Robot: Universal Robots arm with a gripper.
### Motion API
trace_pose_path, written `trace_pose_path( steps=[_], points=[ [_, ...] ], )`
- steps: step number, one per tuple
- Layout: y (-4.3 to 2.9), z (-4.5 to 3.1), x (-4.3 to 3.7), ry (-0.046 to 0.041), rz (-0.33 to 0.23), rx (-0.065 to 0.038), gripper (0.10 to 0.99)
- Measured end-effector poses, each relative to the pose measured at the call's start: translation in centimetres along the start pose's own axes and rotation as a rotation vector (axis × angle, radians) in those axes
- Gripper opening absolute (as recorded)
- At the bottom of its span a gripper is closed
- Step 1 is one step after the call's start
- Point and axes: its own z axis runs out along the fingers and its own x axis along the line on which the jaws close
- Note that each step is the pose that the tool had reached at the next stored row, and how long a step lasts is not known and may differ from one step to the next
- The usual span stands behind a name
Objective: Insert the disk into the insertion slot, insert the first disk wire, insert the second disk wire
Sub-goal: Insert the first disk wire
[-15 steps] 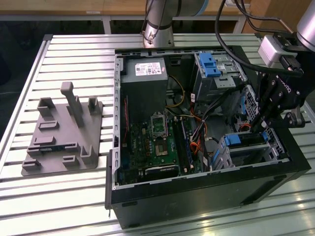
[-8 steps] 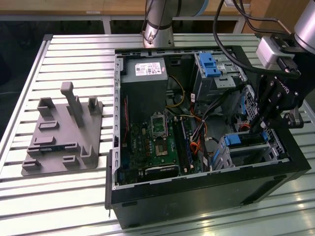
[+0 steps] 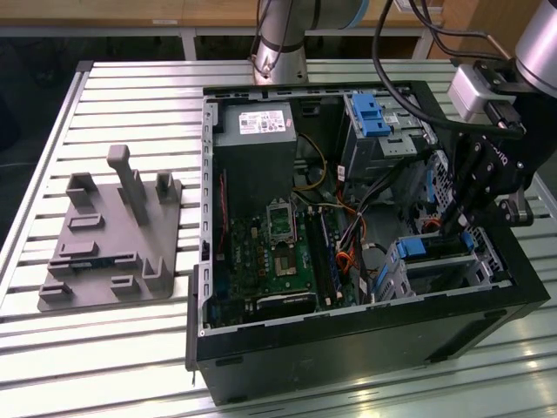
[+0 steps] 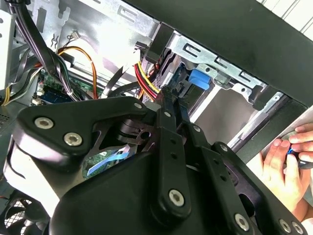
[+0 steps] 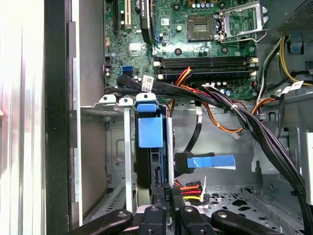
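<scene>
The disk, in its bright blue carrier, stands on edge inside the insertion slot, a silver sheet-metal cage at the case's corner. In the exterior view the cage lies at the case's near right, with my gripper reaching down into it. My gripper has its two thin fingers closed on the disk's rear edge. A plug on red, yellow and black wires sits right beside the tips. A black plug with a blue tag hangs loose nearby. In the second wrist view the gripper points at the blue tab.
A person's hand rests outside the case wall. A thick black cable bundle crosses above the cage. The motherboard fills the case's middle, and a taller bay with a blue latch stands at the back. A grey fixture sits on the table.
</scene>
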Motion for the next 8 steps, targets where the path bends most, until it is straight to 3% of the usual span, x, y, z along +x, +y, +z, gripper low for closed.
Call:
trace_pose_path(
  steps=[8],
  points=[
    [-0.07,-0.02,-0.38,0.0001,0.000,0.000,0.173]
  ],
)
